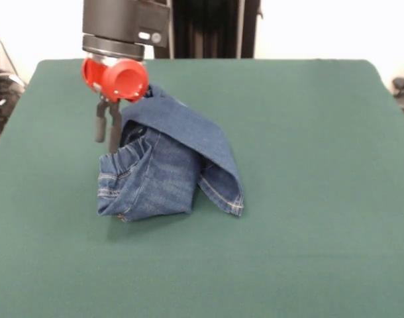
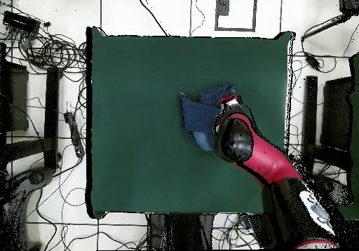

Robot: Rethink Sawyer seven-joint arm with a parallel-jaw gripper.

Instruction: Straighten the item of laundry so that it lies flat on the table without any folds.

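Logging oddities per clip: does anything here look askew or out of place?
Yes: the jeans are not flat. They stand bunched in a heap on the table, one leg folded over the top, with the gripper at their edge.

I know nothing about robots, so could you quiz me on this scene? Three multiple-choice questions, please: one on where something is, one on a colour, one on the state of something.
1. Seen from the front, where is the gripper relative to the jeans?
A. at their upper left edge
B. far off at the table's right edge
C. below them, near the camera

2. What colour is the cloth on the table?
A. white
B. dark green
C. red

3. How do the jeans lie?
A. spread flat, legs straight
B. bunched, with folds over each other
C. hanging off the table

Answers: 1 A, the gripper comes down beside the waistband side. 2 B, green shows all round the jeans. 3 B, a fold drapes over the heap.
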